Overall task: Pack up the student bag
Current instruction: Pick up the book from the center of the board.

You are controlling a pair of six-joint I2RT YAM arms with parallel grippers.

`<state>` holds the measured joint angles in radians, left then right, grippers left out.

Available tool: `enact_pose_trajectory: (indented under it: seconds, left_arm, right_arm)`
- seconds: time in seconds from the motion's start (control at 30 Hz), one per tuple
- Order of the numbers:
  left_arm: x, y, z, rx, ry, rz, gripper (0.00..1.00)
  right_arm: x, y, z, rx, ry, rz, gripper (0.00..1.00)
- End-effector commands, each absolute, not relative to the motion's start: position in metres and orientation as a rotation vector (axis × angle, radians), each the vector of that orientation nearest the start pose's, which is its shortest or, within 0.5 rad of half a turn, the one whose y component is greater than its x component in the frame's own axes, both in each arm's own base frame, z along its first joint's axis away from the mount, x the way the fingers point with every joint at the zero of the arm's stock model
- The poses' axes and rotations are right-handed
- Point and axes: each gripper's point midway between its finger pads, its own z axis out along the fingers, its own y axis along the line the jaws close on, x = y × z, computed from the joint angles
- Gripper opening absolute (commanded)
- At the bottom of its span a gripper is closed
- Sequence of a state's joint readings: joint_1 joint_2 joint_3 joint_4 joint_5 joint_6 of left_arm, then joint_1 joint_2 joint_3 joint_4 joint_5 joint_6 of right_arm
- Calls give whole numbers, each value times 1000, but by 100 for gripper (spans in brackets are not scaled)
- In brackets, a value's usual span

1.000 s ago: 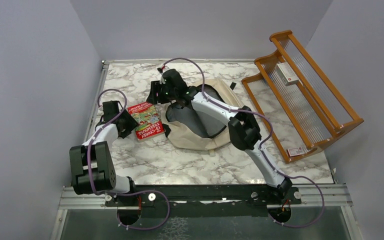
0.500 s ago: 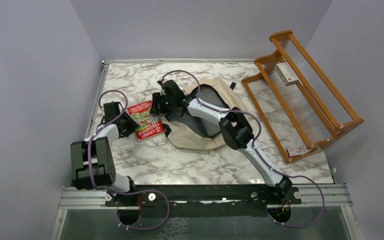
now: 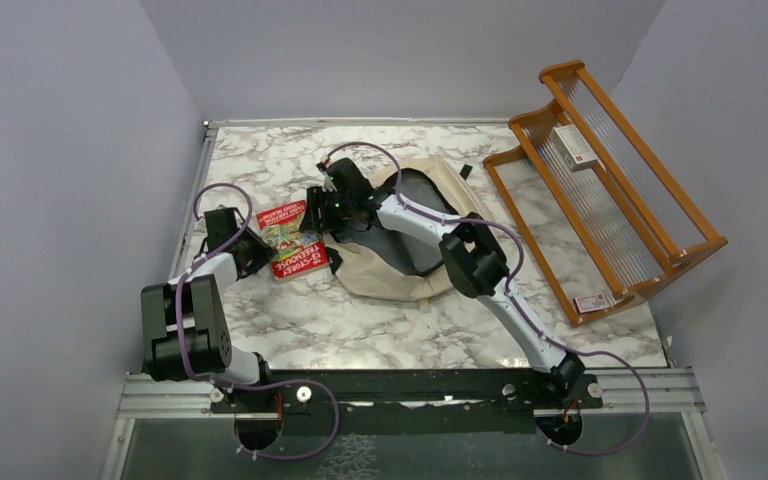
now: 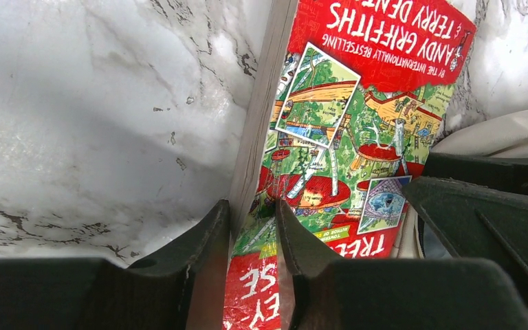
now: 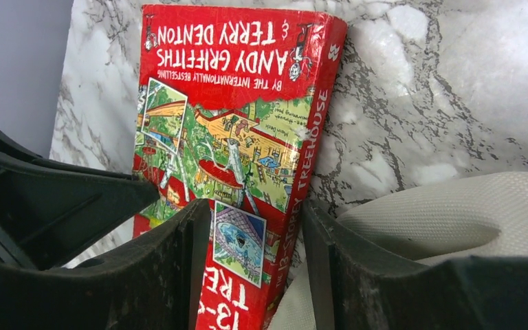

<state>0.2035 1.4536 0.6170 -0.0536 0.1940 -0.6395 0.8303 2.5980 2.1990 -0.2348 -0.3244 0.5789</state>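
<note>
So the right arm has come down by the mouth of the student bag (image 3: pixel 390 278), and its claw (image 3: pixel 312 212) now sits at the bag-side edge of the red book (image 3: pixel 293 245). The left claw (image 3: pixel 257 250) has nudged in from the other side.

Top view: the bag lies open mid-frame on the marble surface (image 3: pixel 360 325), grey lining showing. The right arm stretches across it and the book is just left of it. There's a wooden rack (image 3: pixel 610 200) at upper right with two small boxes (image 3: pixel 574 147) on it.

Left wrist: the claw is clamped tight on the book's page edge, one finger on the cover.

Right wrist: the fingers straddle the spine edge, with cream bag fabric right beside it at lower right. I can't tell if they're really pinching.
</note>
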Motion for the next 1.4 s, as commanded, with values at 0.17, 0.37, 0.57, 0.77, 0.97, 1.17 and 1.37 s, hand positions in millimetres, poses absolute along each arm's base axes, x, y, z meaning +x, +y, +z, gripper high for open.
enact_pose_trajectory:
  seconds: [0.17, 0.37, 0.57, 0.77, 0.97, 1.17, 1.37]
  left_arm:
    - [282, -4, -24, -1058, 2463, -409, 0]
    - [282, -10, -25, -1039, 2468, -461, 0]
    - [285, -16, -20, -1010, 2454, -512, 0]
    - [284, -20, -18, -1001, 2444, -539, 0]
    - [287, -24, -17, -987, 2440, -572, 0]
    - [306, -14, 26, -885, 2360, -533, 4]
    - [316, 14, 116, -716, 2194, -345, 35]
  right_arm:
    - [333, 543, 5, -472, 2633, 1369, 55]
    - [315, 557, 27, -481, 2565, 1682, 54]
    - [317, 564, 33, -500, 2525, 1743, 50]
    - [321, 560, 18, -507, 2590, 1630, 51]
    - [325, 555, 35, -527, 2492, 1611, 36]
    - [338, 557, 96, -586, 2242, 1607, 11]
    - [347, 550, 167, -620, 2023, 1615, 1]
